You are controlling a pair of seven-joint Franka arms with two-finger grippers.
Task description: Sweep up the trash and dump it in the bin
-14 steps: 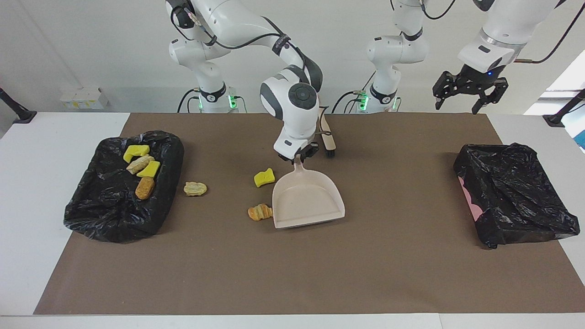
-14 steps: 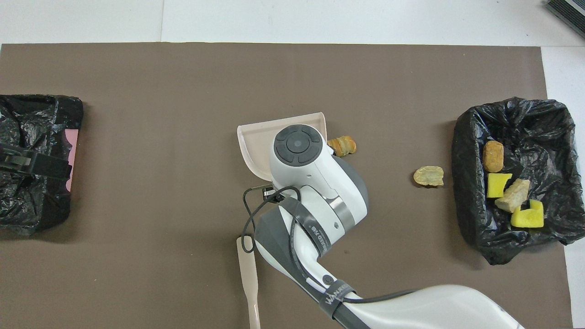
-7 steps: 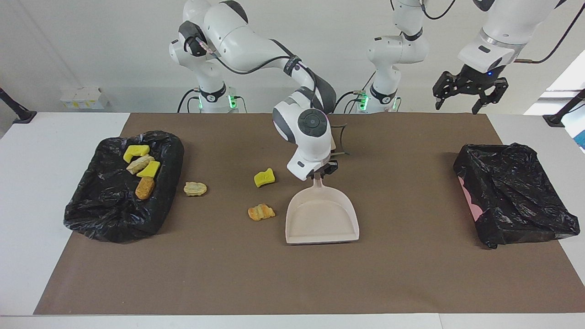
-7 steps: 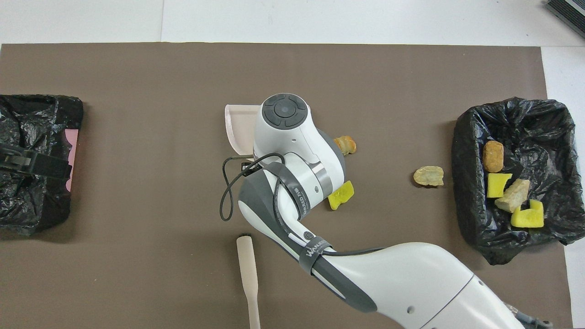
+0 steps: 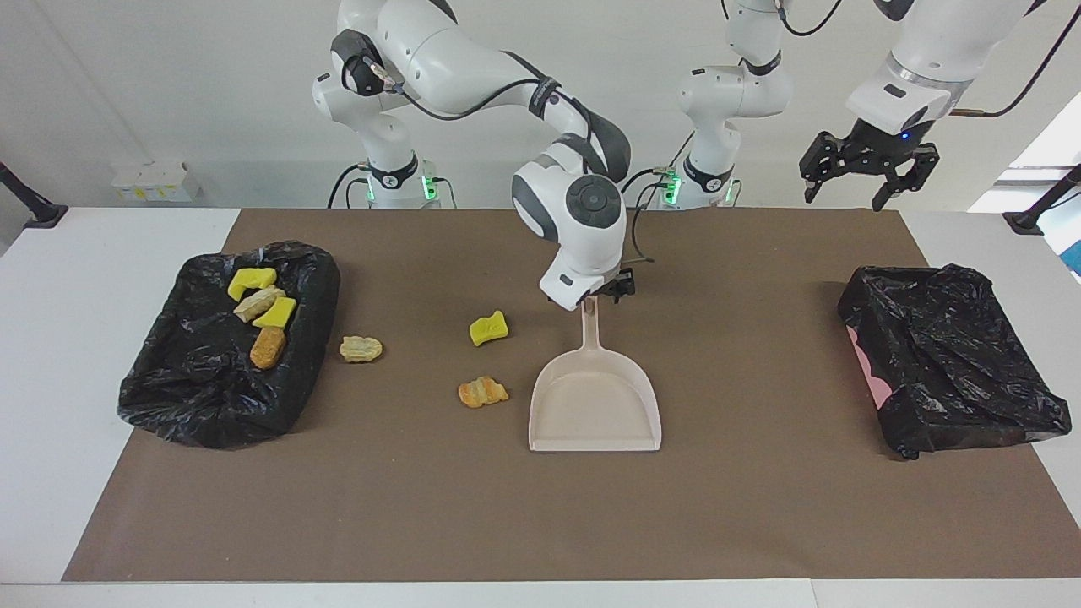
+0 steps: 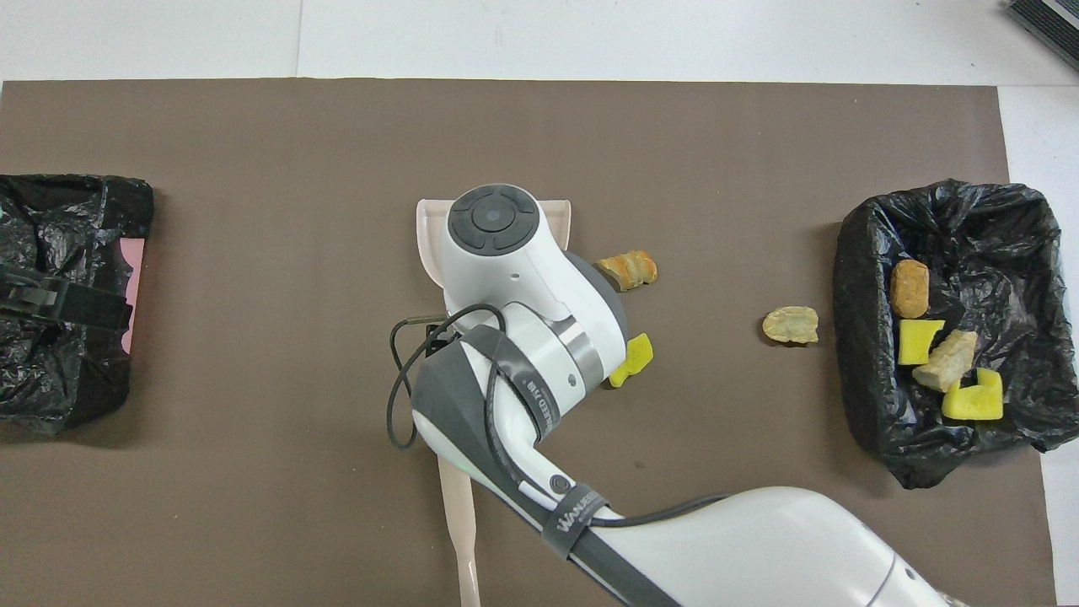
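The right claw (image 5: 601, 295) hangs just over the top end of the dustpan's handle, and whether its fingers grip the handle or stand apart cannot be told from either view. The left claw (image 5: 867, 169) waits up in the air at the left arm's end of the bench, its fingers spread and holding nothing.

Of the trash, four pieces lie in the black-lined bin (image 5: 169, 397) at the right arm's end: two yellow sponge pieces (image 5: 252, 281), a tan lump (image 5: 258, 303) between them and an orange-brown lump (image 5: 268, 347). A beige lump (image 5: 361, 348) lies on the mat just beside that bin. A yellow sponge scrap (image 5: 488, 328) and an orange crusty lump (image 5: 482, 392) lie near the middle, beside the dustpan.

The dustpan (image 5: 594, 409) rests flat on the brown mat (image 5: 540, 523), empty, its mouth turned away from the robots. The brush (image 6: 458, 539) lies nearer to the robots, partly under the right arm. A second black-lined bin (image 5: 954, 355) sits at the left arm's end.
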